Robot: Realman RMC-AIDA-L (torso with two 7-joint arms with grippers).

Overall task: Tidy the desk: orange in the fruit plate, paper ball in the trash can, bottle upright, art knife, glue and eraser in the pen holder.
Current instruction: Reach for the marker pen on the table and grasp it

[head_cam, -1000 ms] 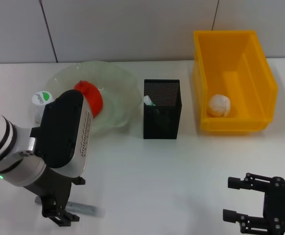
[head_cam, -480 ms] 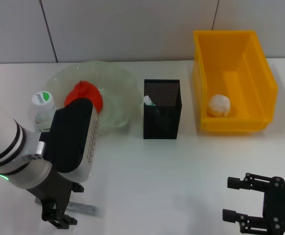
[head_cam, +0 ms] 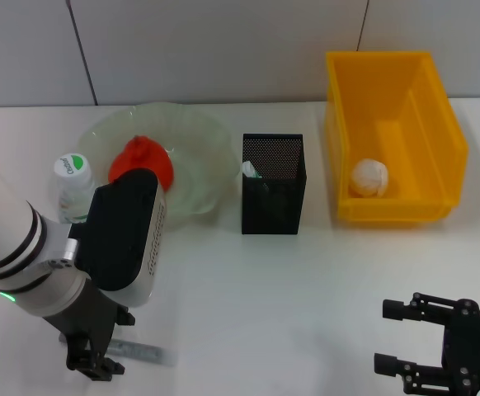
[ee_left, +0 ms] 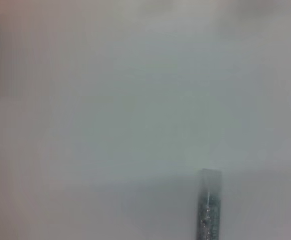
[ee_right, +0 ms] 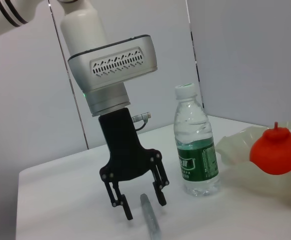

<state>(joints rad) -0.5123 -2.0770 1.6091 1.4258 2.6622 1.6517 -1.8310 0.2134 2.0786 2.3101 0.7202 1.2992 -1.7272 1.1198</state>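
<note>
L gripper (head_cam: 100, 363) over glue (head_cam: 145, 353), jaws spread, nothing held.

Glue stick lies flat on desk (head_cam: 265, 305) near front edge; fingers straddle it, tips just above desk per R wrist view. Bottle (head_cam: 72, 188) upright beside fruit plate (head_cam: 199, 157); orange (head_cam: 141, 163) in plate. Paper ball (head_cam: 369, 177) in yellow trash can (head_cam: 438, 124). Pen holder (head_cam: 273, 186) at ctr. R gripper (head_cam: 425, 340) parked raised above desk at front right, fingers apart, empty.

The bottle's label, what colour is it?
Green, on the water bottle; the right wrist view shows it best.
</note>
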